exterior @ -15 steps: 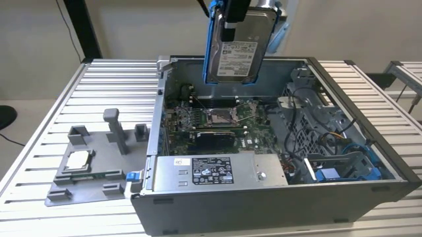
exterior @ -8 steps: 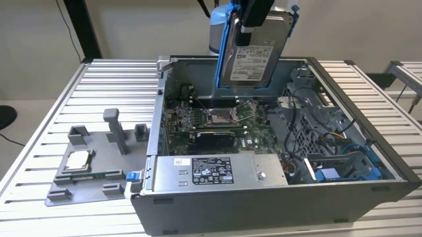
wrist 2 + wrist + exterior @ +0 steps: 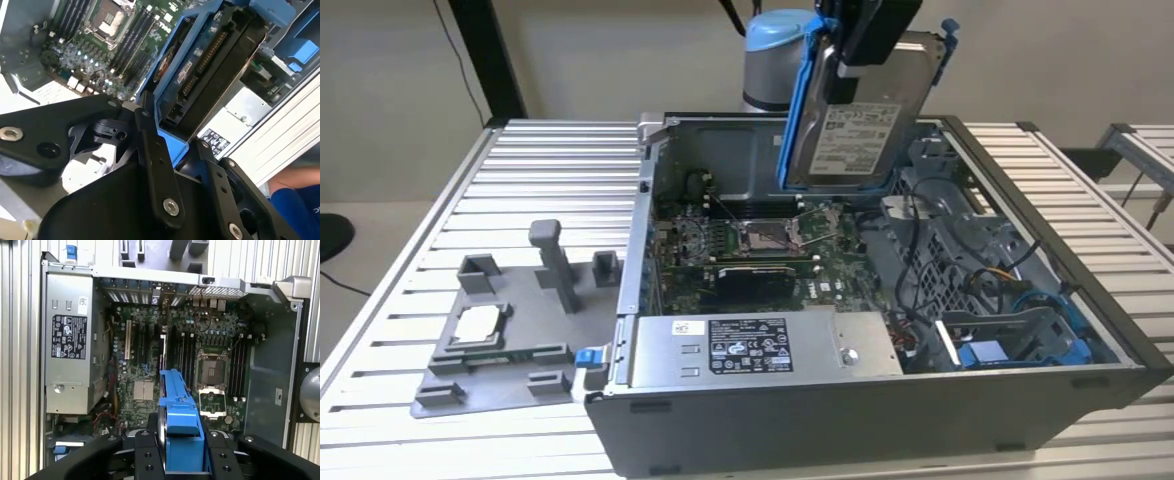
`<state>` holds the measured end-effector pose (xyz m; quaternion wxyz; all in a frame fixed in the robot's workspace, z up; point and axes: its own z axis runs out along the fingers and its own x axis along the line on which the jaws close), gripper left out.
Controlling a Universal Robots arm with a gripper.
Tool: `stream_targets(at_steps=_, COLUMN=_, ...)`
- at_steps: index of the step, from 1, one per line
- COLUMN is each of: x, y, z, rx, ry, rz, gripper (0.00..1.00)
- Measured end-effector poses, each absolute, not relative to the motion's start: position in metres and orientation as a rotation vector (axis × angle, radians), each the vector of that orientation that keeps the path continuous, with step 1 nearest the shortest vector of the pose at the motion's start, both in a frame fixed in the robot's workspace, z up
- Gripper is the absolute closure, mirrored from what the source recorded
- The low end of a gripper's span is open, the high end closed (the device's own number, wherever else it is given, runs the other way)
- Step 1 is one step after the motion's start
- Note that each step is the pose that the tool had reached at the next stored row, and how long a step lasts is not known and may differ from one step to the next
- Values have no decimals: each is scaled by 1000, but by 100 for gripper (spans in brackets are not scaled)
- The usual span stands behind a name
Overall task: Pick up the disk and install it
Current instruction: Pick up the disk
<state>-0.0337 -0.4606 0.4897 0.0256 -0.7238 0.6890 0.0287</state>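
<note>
- Gripper is clamped on the disk. In the first wrist view the fingers press on either side of the blue carrier's edge.
- The disk hangs straight below the gripper, clear in the air over the rear of the open computer case. It touches nothing else.
- Its long axis is near vertical, leaning slightly. It is gripped at the top end, and the lower end points down toward the motherboard.
- The label face is turned toward the exterior camera. In the second wrist view the connector end faces up, toward the camera.
- Key relation: the blue-trimmed cage, judged to be the drive bay, sits at the case corner on the exterior view's right. It is lower than the disk and well apart from it.
- The power supply is beside that cage, on the exterior view's left.
- Judgement: pickup is done, and the disk is not yet seated.
- The grey fixture on the desk is out of play.
</note>
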Motion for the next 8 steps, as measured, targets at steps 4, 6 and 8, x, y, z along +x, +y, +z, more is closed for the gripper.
stream_targets(at_steps=4, x=-24, y=-470, z=490, rx=-2237, ry=2130, rz=89, gripper=100)
stream_targets(at_steps=6, x=-20, y=-474, z=490, rx=-2237, ry=2130, rz=89, gripper=100)
stream_targets(at_steps=8, x=-15, y=-479, z=490, rx=-2237, ry=2129, rz=90, gripper=100)
